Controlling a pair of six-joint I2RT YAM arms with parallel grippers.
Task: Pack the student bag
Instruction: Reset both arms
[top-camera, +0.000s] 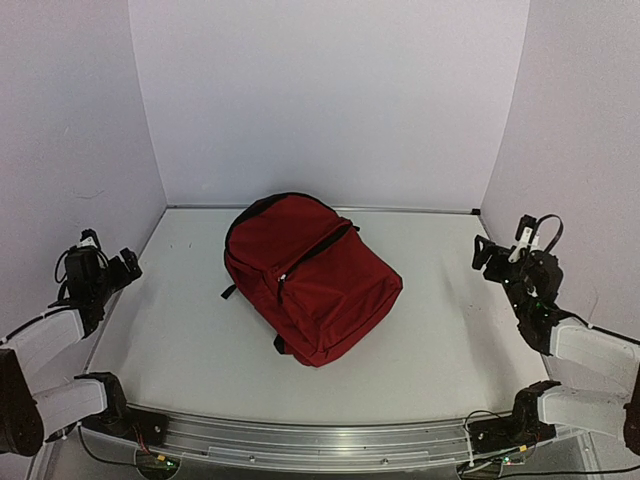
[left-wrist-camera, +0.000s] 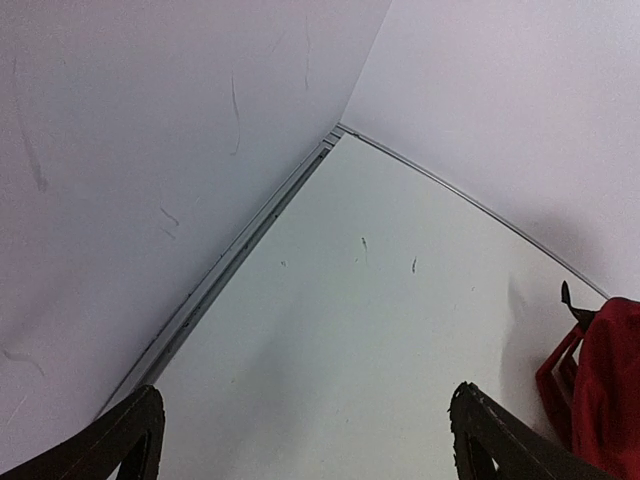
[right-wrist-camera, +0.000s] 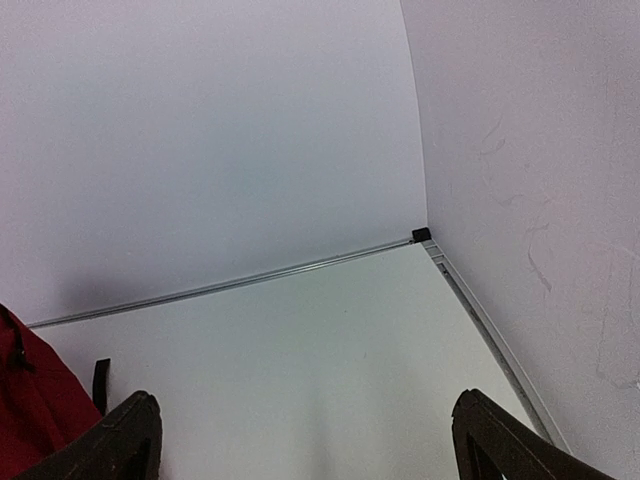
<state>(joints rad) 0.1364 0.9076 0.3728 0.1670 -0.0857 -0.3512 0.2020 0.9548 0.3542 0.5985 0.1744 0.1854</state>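
Observation:
The student bag (top-camera: 310, 275), a large dark red backpack with black zippers, lies flat in the middle of the table, zipped shut as far as I can see. Its edge shows in the left wrist view (left-wrist-camera: 605, 385) and in the right wrist view (right-wrist-camera: 30, 410). My left gripper (top-camera: 108, 262) is open and empty at the table's left edge, well away from the bag. My right gripper (top-camera: 500, 255) is open and empty at the right edge, also apart from it. No other item shows.
White walls enclose the table on the left, back and right. A metal rail (top-camera: 320, 445) runs along the near edge between the arm bases. A small black corner piece (right-wrist-camera: 421, 235) sits at the back right corner.

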